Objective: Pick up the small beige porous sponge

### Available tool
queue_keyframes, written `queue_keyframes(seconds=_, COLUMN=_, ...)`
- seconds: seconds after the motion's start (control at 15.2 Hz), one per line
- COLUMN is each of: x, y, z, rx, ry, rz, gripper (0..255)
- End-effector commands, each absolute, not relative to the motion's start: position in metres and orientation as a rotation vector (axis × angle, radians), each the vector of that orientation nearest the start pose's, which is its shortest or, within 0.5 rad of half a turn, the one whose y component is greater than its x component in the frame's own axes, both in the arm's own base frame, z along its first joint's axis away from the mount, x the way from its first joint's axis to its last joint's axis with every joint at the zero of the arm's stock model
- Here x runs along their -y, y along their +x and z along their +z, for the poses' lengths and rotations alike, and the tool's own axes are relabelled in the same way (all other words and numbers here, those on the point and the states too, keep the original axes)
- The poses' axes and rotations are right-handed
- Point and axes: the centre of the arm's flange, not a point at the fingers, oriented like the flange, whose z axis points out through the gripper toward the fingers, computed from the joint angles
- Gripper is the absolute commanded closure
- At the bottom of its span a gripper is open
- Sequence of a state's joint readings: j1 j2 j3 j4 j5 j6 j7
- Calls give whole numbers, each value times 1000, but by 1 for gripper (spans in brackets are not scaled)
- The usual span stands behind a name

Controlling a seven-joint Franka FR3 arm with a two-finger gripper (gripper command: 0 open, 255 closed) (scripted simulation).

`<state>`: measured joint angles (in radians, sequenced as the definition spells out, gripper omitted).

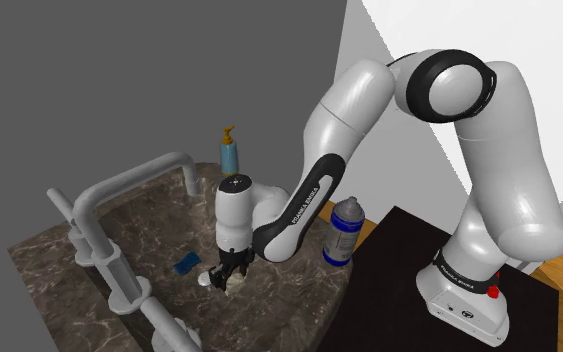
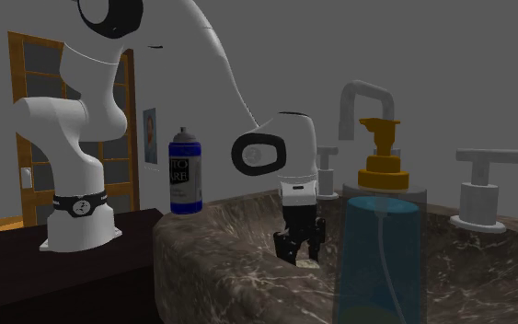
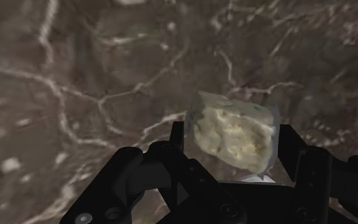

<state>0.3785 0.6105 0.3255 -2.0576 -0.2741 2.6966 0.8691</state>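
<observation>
My hand [image 3: 231, 143] pinched the sponge [image 3: 234, 130] between both fingers, low in the sink [image 1: 159, 225], close to its floor. I judged the grasp made and the lift due next: a straight rise clear of the sink, grip firm but gentle on such soft, porous stuff.

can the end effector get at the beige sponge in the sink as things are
Probably yes: the black end effector is down in the dark marbled sink, its fingers seemingly clasping the small beige porous sponge, with nothing between them.
</observation>
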Motion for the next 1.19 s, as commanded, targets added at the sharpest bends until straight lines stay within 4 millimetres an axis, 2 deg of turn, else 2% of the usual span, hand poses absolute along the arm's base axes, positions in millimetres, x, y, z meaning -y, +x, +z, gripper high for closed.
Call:
queue_keyframes(seconds=0.0, x=-391, y=445, z=154, rx=28, ry=-3047, rz=-20, gripper=255)
queue_keyframes(seconds=0.99, x=-391, y=445, z=233, rx=28, ry=-3047, rz=-20, gripper=255)
queue_keyframes(seconds=1.12, x=-391, y=445, z=234, rx=28, ry=-3047, rz=-20, gripper=255)
